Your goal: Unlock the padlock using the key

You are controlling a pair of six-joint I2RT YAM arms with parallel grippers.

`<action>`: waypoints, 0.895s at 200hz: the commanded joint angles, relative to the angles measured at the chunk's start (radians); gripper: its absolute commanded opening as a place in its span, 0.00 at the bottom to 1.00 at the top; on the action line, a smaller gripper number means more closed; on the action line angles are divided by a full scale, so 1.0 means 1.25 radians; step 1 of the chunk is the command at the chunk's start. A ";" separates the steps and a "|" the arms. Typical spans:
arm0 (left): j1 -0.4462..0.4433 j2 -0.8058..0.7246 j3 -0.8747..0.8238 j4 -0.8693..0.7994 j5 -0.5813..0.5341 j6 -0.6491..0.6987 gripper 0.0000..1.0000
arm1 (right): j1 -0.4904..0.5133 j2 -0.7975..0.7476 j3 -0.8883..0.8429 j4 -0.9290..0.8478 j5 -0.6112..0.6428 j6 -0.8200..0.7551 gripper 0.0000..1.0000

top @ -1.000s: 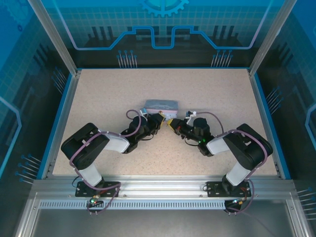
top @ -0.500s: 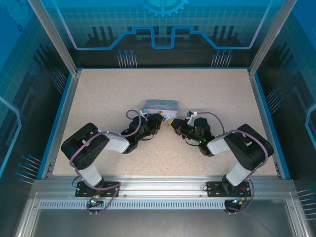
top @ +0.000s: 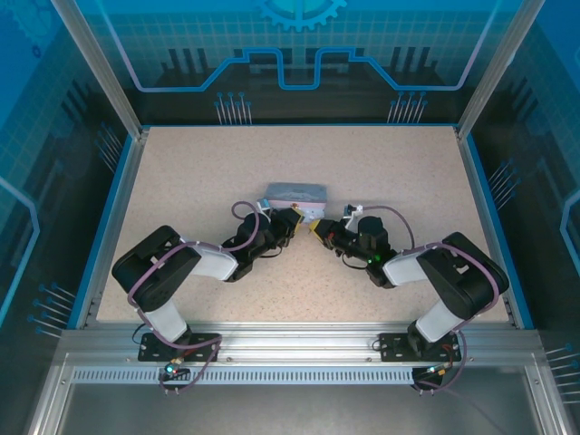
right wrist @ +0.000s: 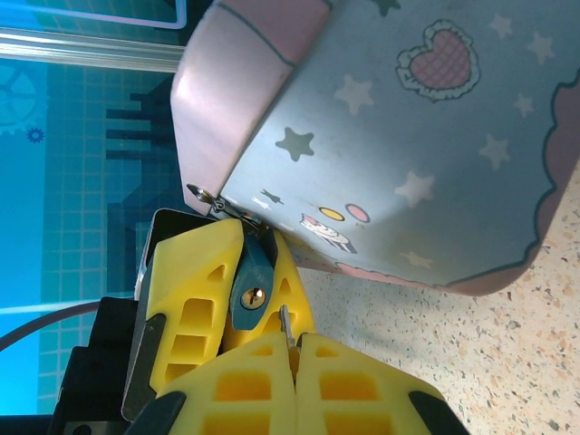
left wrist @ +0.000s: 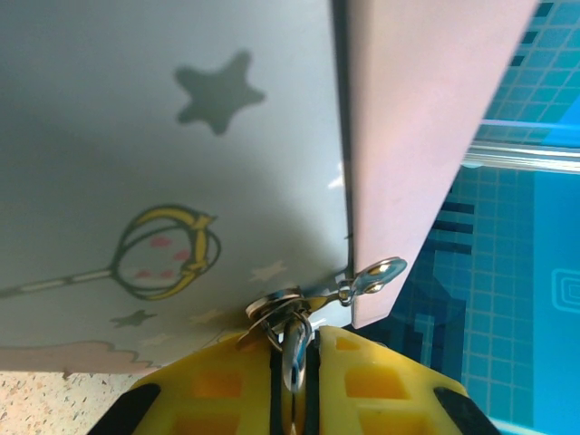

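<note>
A: Left gripper (left wrist: 292, 372): pads together on the padlock (right wrist: 251, 288), pinched across its body right at the fingertips. The top of the lock runs ahead of the tips into the hasp (left wrist: 372, 276) on the tin (left wrist: 163, 163).

B: Right gripper (right wrist: 292, 367)?

A: Clamped on the key (right wrist: 286, 328). The head is buried between the pads and the thin blade pokes out ahead of the tips. The blade tip sits just beside the keyhole (right wrist: 254, 295), a touch to its right from that wrist, and is not in.

B: How will they handle?

A: By the look, both are small, stiff, light metal. The padlock is smooth and likely slippery. Hung on a loose hasp it would probably swing if let go, so the pinch across the body suits it and leaves the keyhole end bare toward the key.

B: And the key?

A: A flat sliver, which may twist in the pads under side load. Best held by the wide head, flat to the pads. I can't tell how deep the head sits.

B: Risk?

A: An off-axis push could skid the tip across the lock or tilt the key. The tin looks light too and may slide on the table (right wrist: 507, 299) if shoved.
</note>
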 commanded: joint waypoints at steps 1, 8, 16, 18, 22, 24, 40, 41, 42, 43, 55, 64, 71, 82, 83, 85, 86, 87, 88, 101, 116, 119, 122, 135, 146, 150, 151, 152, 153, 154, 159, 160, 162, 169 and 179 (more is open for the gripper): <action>-0.007 -0.005 -0.003 0.039 0.003 -0.015 0.00 | -0.006 -0.016 0.022 -0.013 -0.003 -0.016 0.00; -0.007 -0.004 -0.003 0.039 0.002 -0.015 0.00 | -0.006 -0.015 0.023 -0.013 -0.003 -0.016 0.00; -0.008 -0.005 -0.003 0.038 0.002 -0.015 0.00 | -0.005 -0.015 0.025 -0.012 -0.004 -0.016 0.00; -0.007 -0.005 -0.003 0.038 0.002 -0.015 0.00 | -0.005 -0.015 0.026 -0.012 -0.004 -0.016 0.00; -0.008 -0.004 -0.002 0.039 0.002 -0.015 0.00 | -0.006 -0.015 0.027 -0.013 -0.004 -0.015 0.00; -0.008 -0.004 -0.002 0.038 0.002 -0.015 0.00 | -0.006 -0.015 0.027 -0.013 -0.004 -0.015 0.00; -0.008 -0.003 -0.001 0.038 0.002 -0.015 0.00 | -0.006 -0.015 0.032 -0.015 -0.004 -0.016 0.00; -0.009 -0.003 -0.001 0.038 0.002 -0.015 0.00 | -0.006 -0.015 0.031 -0.014 -0.004 -0.015 0.00; -0.009 -0.003 -0.001 0.038 0.002 -0.015 0.00 | -0.006 -0.015 0.032 -0.015 -0.004 -0.015 0.00; -0.009 -0.003 -0.001 0.038 0.002 -0.015 0.00 | -0.006 -0.015 0.032 -0.016 -0.004 -0.015 0.00; -0.010 -0.004 -0.001 0.038 0.002 -0.015 0.00 | -0.004 -0.013 0.037 -0.016 -0.004 -0.015 0.00; -0.010 -0.004 -0.001 0.037 0.002 -0.015 0.00 | -0.003 -0.012 0.039 -0.016 -0.005 -0.015 0.00; -0.011 -0.004 -0.001 0.038 0.002 -0.015 0.00 | -0.004 -0.010 0.041 -0.017 -0.005 -0.015 0.00; -0.012 -0.004 -0.001 0.038 0.002 -0.015 0.00 | -0.004 -0.008 0.042 -0.015 -0.004 -0.014 0.00; -0.012 -0.004 0.000 0.038 0.002 -0.015 0.00 | -0.003 -0.008 0.043 -0.015 -0.005 -0.015 0.00; -0.011 -0.004 -0.001 0.037 0.002 -0.015 0.00 | -0.002 -0.008 0.043 -0.014 -0.004 -0.015 0.00; -0.012 -0.004 -0.001 0.037 0.002 -0.015 0.00 | -0.002 -0.008 0.043 -0.014 -0.005 -0.014 0.00; -0.012 -0.004 0.000 0.037 0.002 -0.014 0.00 | -0.002 -0.008 0.043 -0.014 -0.004 -0.014 0.00; -0.012 -0.004 0.000 0.037 0.002 -0.014 0.00 | -0.002 -0.008 0.043 -0.014 -0.005 -0.015 0.00; -0.013 -0.003 -0.001 0.038 0.001 -0.015 0.00 | -0.002 -0.005 0.044 -0.015 -0.005 -0.015 0.00; -0.013 -0.002 0.000 0.039 0.003 -0.015 0.00 | -0.001 -0.004 0.046 -0.011 -0.007 -0.016 0.00; -0.013 -0.001 0.001 0.039 0.004 -0.015 0.00 | -0.001 -0.003 0.046 -0.011 -0.007 -0.016 0.00; -0.012 -0.001 0.000 0.038 0.003 -0.015 0.00 | 0.000 -0.002 0.047 -0.012 -0.008 -0.016 0.00; -0.014 0.000 0.001 0.038 0.005 -0.017 0.00 | 0.000 0.003 0.051 -0.009 -0.013 -0.020 0.00; -0.014 0.000 0.002 0.038 0.006 -0.017 0.00 | 0.001 0.008 0.054 -0.009 -0.016 -0.022 0.00; -0.014 0.000 0.003 0.038 0.006 -0.018 0.00 | 0.001 0.010 0.055 -0.008 -0.018 -0.023 0.00; -0.014 0.000 0.003 0.039 0.006 -0.018 0.00 | 0.001 0.011 0.055 -0.008 -0.018 -0.023 0.00; -0.013 -0.001 0.002 0.039 0.005 -0.018 0.00 | 0.001 0.011 0.055 -0.007 -0.018 -0.023 0.00; -0.014 0.000 0.002 0.039 0.006 -0.018 0.00 | 0.001 0.012 0.055 -0.006 -0.018 -0.023 0.00; -0.015 0.000 0.002 0.039 0.006 -0.018 0.00 | 0.001 0.013 0.055 -0.006 -0.018 -0.023 0.00; -0.015 0.000 0.002 0.039 0.007 -0.018 0.00 | 0.000 0.015 0.056 -0.004 -0.018 -0.025 0.00; -0.015 -0.001 0.003 0.039 0.007 -0.018 0.00 | 0.000 0.017 0.056 -0.004 -0.018 -0.025 0.00; -0.014 0.000 0.002 0.039 0.006 -0.018 0.00 | 0.001 0.019 0.056 -0.003 -0.018 -0.024 0.00; -0.016 0.000 0.002 0.040 0.006 -0.019 0.00 | 0.000 0.025 0.056 0.005 -0.018 -0.025 0.00; -0.016 0.000 0.002 0.041 0.006 -0.020 0.00 | 0.001 0.038 0.058 0.021 -0.020 -0.023 0.00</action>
